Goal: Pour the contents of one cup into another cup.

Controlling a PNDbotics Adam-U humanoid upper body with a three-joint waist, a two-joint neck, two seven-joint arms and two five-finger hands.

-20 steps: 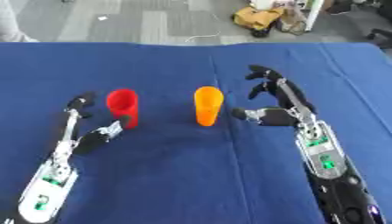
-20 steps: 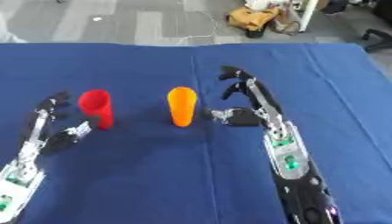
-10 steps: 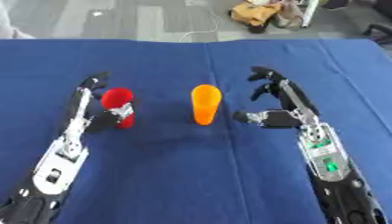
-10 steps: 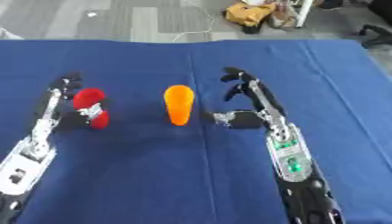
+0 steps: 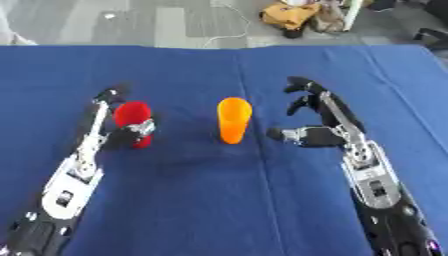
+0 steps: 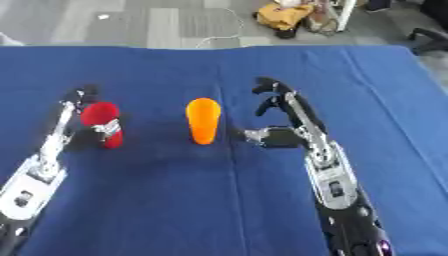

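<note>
left hand (image 5: pixel 122 134): now closed round the red plastic cup (image 5: pixel 133 120) at left-centre of the blue cloth table (image 5: pixel 219 200); a second ago it lay beside it, so the pickup has begun. orange plastic cup (image 5: pixel 234 120): upright, centre, untouched. right hand (image 5: pixel 319 131): fingers spread, just right of orange cup. open cloth near; edges well apart.

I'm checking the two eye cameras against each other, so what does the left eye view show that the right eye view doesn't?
The left eye view shows more of the pale strip at its upper left edge. The right eye view shows more grey floor beyond the table's right edge. Both share the blue table, the red cup with the left hand curled round it, the orange cup standing free, and the right hand open beside it, not touching.
</note>
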